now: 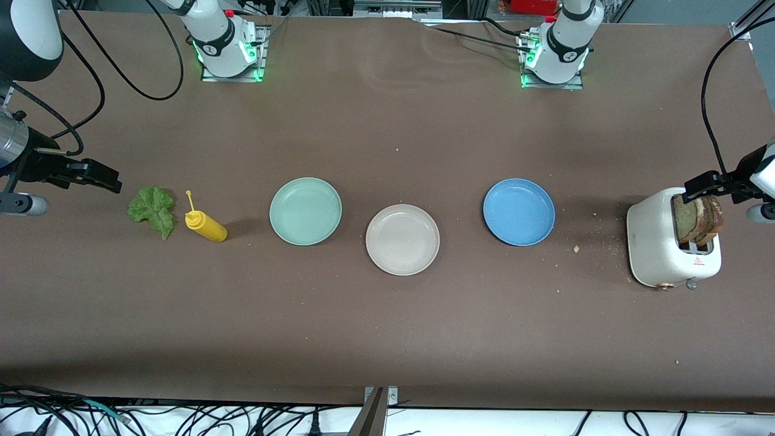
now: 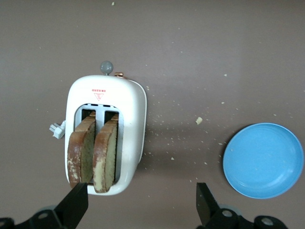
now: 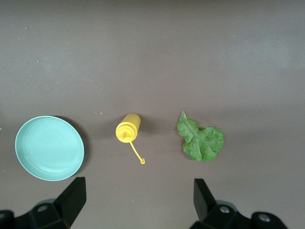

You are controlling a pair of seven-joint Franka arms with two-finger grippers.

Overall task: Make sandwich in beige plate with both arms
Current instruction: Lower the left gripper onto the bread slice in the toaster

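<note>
The left gripper (image 2: 139, 205), jaws apart, is hovering over the toaster (image 1: 657, 248); its bread slices (image 2: 93, 155) look light, crumbly, best pinched across the crusts; the right gripper (image 3: 138, 200), also spread, is waiting near the floppy lettuce (image 3: 201, 139), well off toward the other end.

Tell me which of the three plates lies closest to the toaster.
The blue plate, toward the left arm's end of the table. The beige plate sits in the middle, and the mint green plate lies nearer the mustard bottle, so both are farther from the toaster.

On the brown surface (image 1: 387, 315) sit a beige plate (image 1: 402, 240), mint plate (image 1: 306, 211), blue plate (image 1: 519, 212), yellow bottle (image 1: 206, 225), green lettuce (image 1: 152, 209), white toaster (image 1: 657, 248) and brown-crusted bread (image 1: 699, 219).
</note>
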